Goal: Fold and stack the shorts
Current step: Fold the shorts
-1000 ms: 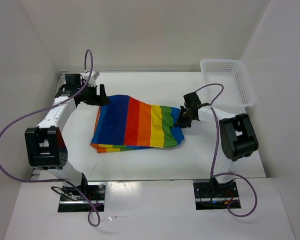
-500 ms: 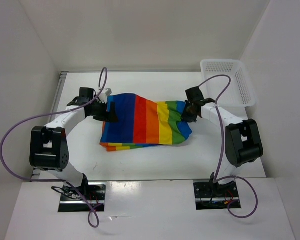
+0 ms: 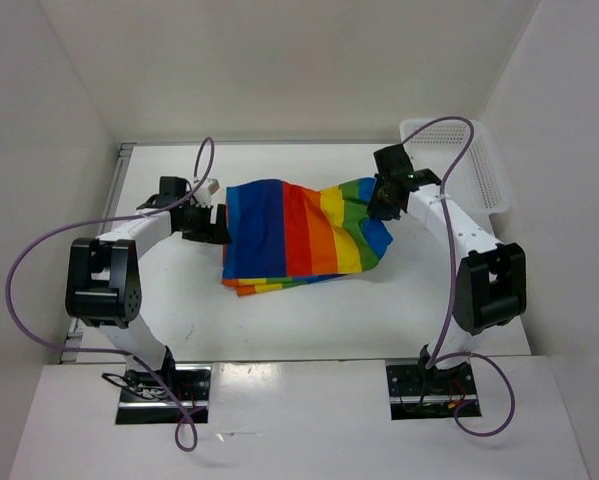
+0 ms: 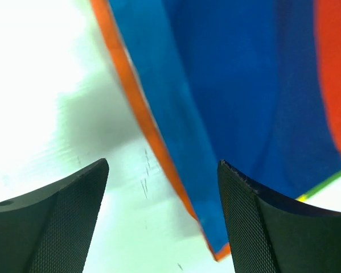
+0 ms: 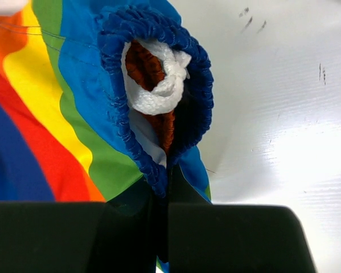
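The rainbow-striped shorts [image 3: 297,235] lie in the middle of the white table, their blue end to the left. My right gripper [image 3: 383,201] is shut on the gathered blue waistband [image 5: 159,119] at the shorts' right end, holding it lifted; the white drawstring [image 5: 159,85] shows inside the fold. At the shorts' left edge my left gripper [image 3: 219,222] stands open. In the left wrist view the blue, orange-trimmed hem [image 4: 176,170] runs between the two dark fingers [image 4: 255,222] without being pinched.
A white mesh basket [image 3: 457,165] stands at the back right corner, close behind the right arm. White walls close in the table on the left, back and right. Purple cables loop over both arms.
The right gripper has closed on the waistband and pulled the shorts toward the back right. The left gripper has followed the shorts to the right and stayed open.
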You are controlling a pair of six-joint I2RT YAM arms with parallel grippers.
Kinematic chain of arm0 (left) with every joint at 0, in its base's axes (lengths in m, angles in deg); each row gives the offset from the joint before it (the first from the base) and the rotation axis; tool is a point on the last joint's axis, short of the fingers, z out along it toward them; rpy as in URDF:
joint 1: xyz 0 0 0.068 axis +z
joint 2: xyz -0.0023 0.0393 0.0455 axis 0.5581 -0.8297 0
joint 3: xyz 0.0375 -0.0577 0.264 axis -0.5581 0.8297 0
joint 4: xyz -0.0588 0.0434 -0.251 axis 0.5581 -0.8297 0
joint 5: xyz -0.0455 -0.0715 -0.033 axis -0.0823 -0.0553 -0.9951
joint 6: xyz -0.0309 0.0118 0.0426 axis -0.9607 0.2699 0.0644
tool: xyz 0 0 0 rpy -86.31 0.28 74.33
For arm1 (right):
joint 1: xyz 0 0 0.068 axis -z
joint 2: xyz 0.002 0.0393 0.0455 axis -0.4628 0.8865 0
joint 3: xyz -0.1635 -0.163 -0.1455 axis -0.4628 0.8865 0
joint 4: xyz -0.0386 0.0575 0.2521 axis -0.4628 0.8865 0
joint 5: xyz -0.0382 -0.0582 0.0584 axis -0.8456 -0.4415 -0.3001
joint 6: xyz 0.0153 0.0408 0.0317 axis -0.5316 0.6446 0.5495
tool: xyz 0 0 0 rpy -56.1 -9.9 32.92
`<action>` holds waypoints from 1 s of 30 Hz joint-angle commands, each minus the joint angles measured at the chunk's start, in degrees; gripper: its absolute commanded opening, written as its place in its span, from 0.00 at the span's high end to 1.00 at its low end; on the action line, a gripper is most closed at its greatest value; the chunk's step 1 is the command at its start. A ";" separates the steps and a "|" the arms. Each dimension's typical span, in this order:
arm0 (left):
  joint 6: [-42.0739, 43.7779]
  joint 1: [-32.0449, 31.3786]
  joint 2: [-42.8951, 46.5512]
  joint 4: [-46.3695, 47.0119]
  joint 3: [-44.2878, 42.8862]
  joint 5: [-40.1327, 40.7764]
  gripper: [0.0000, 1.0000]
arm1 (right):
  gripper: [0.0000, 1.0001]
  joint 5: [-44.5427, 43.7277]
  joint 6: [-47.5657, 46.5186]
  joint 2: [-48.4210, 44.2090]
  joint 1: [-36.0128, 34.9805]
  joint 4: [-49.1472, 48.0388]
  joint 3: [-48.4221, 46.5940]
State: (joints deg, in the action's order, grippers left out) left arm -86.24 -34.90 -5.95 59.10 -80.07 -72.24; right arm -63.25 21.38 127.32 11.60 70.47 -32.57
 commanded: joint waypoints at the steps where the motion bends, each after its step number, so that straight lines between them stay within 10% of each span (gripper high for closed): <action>1: 0.30 -0.08 -3.43 3.78 -0.97 -0.97 0.16 | 1.00 -0.98 0.55 -2.92 0.41 2.36 -5.51; 30: 0.30 -7.90 -12.23 12.58 -2.02 -6.68 0.54 | 1.00 -9.23 3.35 12.34 -13.55 14.82 -31.95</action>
State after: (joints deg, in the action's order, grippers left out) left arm -86.35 -42.66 -17.03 71.96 -80.77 -77.99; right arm -68.85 22.94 135.54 1.50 81.75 -57.09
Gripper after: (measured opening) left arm 0.462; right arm 0.038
